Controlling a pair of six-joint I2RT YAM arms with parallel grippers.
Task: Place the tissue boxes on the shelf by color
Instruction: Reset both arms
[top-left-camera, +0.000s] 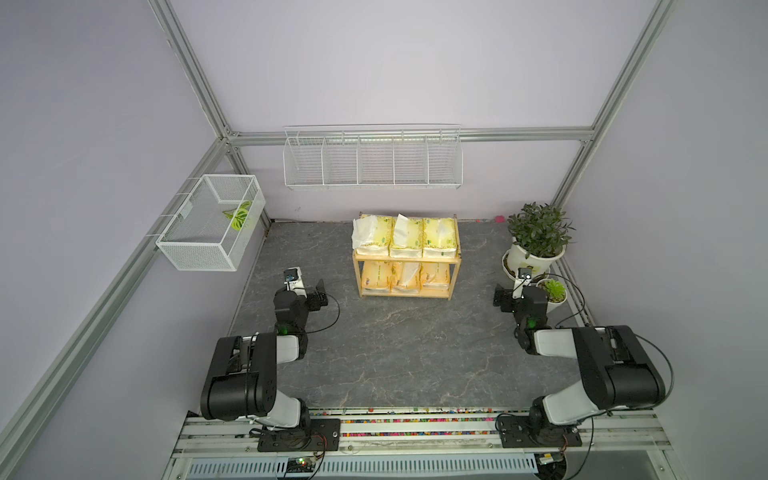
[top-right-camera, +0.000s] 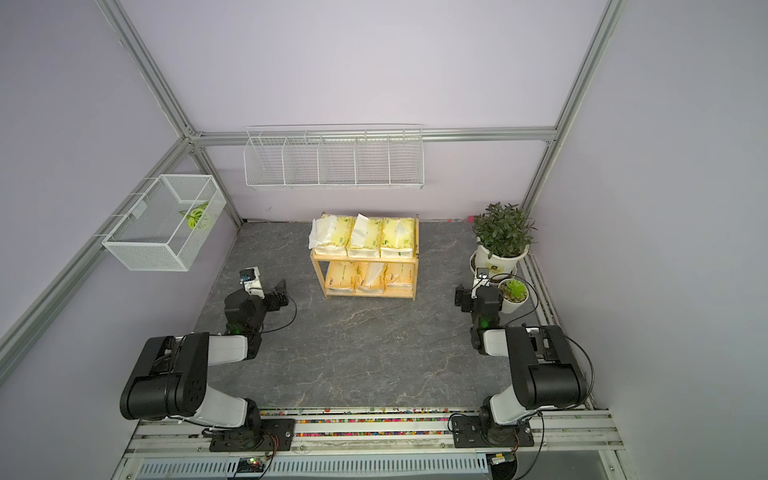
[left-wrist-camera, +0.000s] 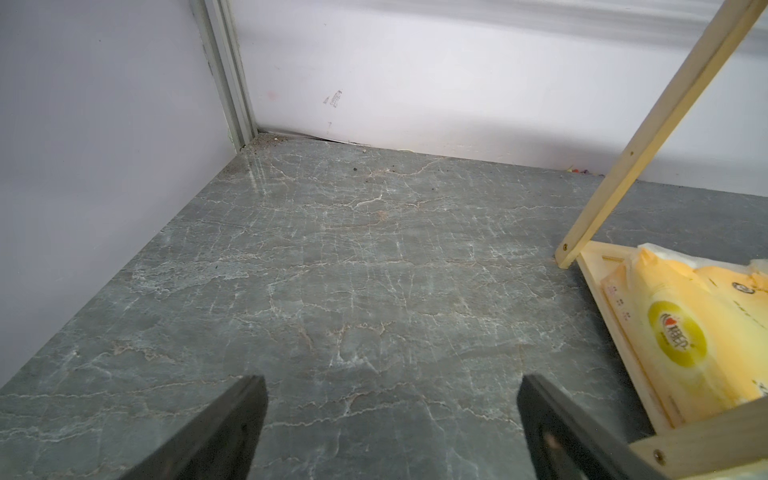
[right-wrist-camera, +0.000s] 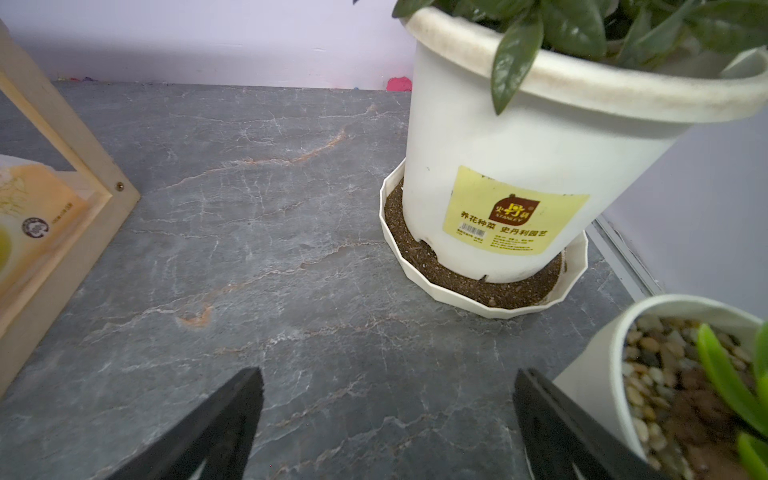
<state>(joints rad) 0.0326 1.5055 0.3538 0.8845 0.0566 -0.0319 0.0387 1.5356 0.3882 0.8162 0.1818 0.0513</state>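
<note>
Sitting at the far middle of the table, the shelf carries all six packs. Three pale yellow-green tissue boxes lie side by side on its top tier, white tissue spilling from at least two. Three orange-yellow tissue boxes line the lower tier.

On the left wall a white mesh basket holds a green leaf, and a white wire rack hangs on the far wall. At the far right a large white pot with a leafy plant stands in a saucer strewn with soil. Nearer, a small pot holds pebbles and a succulent.

The left gripper is left of the shelf, by its lower tier, its jaws spread wide with only bare table between them. The right gripper is right of the shelf, equally spread and holding nothing, with one finger just beside the small pot.

The tabletop is dark grey and marble-veined, enclosed by pale lilac walls and an aluminium frame.
</note>
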